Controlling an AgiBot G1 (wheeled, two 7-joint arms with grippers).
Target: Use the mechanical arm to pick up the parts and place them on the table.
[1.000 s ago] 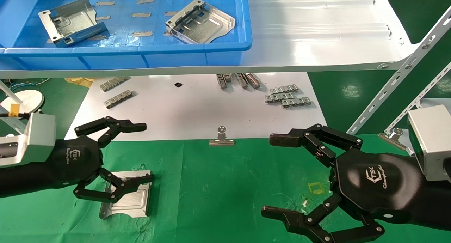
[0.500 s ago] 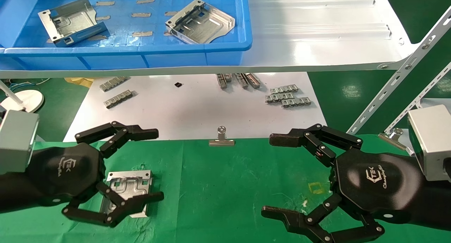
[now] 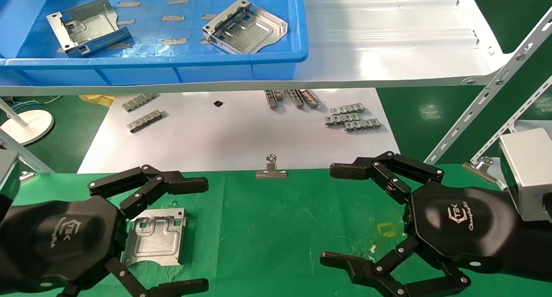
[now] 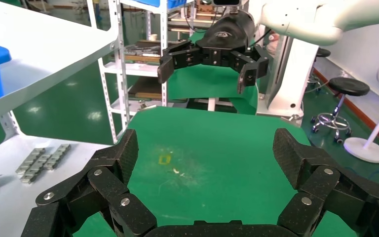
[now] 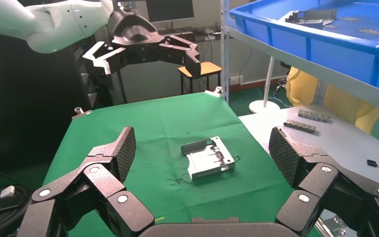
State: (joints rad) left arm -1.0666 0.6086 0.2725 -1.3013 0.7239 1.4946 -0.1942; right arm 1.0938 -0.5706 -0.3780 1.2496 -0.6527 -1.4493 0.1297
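One silver bracket lies flat on the green cloth table, also seen in the right wrist view. My left gripper is open and empty. Its fingers spread either side of the bracket without touching it, with the palm just to the bracket's left. In its own wrist view only bare cloth shows between the fingers. Two more brackets lie in the blue bin on the shelf. My right gripper is open and empty over the cloth at the right.
The glossy white shelf overhangs the far side. Below it a flat white board carries grey link strips. A binder clip sits on the cloth's far edge. A yellow square mark lies near the right hand. Slanted shelf struts stand at the right.
My left gripper has risen and drawn back toward me, with its fingers spread either side of the bracket. The bracket stays on the cloth. The right arm has not moved.
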